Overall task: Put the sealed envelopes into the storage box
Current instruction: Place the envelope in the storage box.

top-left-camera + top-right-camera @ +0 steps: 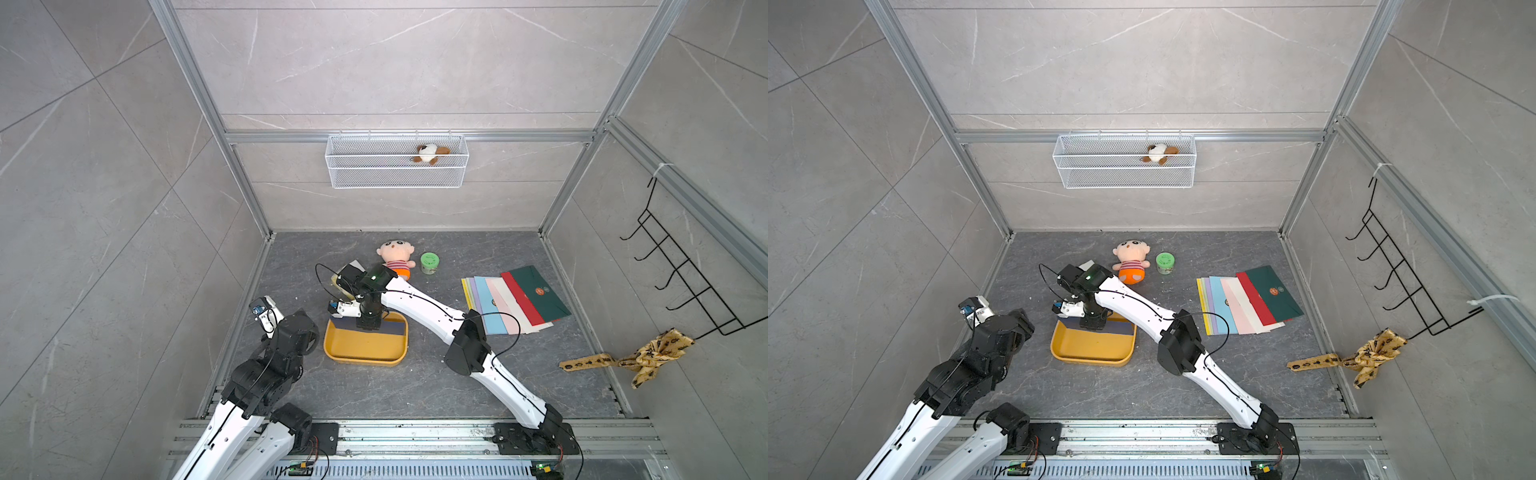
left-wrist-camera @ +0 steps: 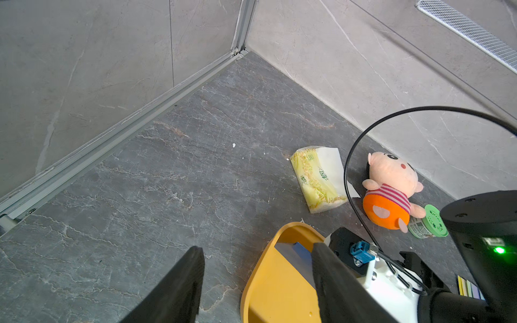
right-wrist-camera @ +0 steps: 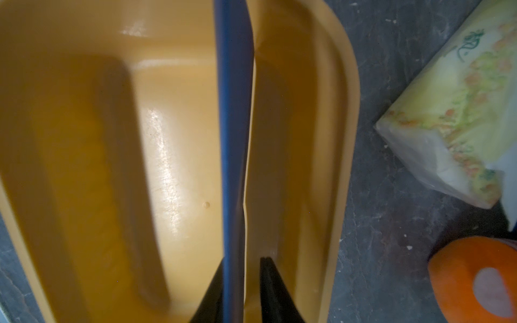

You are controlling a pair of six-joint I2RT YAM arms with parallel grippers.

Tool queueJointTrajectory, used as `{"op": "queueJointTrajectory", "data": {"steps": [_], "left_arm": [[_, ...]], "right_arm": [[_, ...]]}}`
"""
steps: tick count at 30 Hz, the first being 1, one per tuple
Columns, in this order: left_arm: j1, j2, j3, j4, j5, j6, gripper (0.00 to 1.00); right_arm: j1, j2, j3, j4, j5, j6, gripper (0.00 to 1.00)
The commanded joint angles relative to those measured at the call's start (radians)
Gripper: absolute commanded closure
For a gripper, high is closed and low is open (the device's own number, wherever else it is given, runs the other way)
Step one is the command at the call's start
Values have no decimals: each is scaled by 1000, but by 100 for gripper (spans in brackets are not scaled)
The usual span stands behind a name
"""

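Right claw point(image 3: 242, 263), jaws slightly parted, straddles the navy paper envelope point(image 3: 233, 112) standing edgewise in the mustard-yellow plastic tray point(image 3: 347, 112).

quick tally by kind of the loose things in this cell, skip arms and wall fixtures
sealed envelopes: 9 (8 fanned, 1 navy envelope in the storage box)
storage box: 1
plush toys: 2 (one in the wire basket)
tissue pack: 1
green jar: 1
patterned scarf: 1
total: 15

Stone floor point(image 1: 415, 386): box point(image 1: 365, 360), envelopes point(image 1: 519, 299), doll point(image 1: 397, 259), jar point(image 1: 429, 263), tissues point(image 2: 316, 179)
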Motion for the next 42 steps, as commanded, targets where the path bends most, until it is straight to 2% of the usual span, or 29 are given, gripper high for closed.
{"op": "queueJointTrajectory", "data": {"steps": [1, 17, 29, 42], "left_arm": [[-1, 0, -2, 25, 10, 23, 34], [-1, 5, -3, 34, 20, 32, 33], [-1, 0, -4, 34, 28, 28, 33], [-1, 2, -7, 40, 60, 33, 32]], "right_arm": [[7, 17, -12, 18, 39, 16, 68], [-7, -50, 8, 71, 78, 64, 47], [-12, -102, 4, 77, 62, 83, 39], [-32, -144, -7, 82, 54, 111, 38]]}}
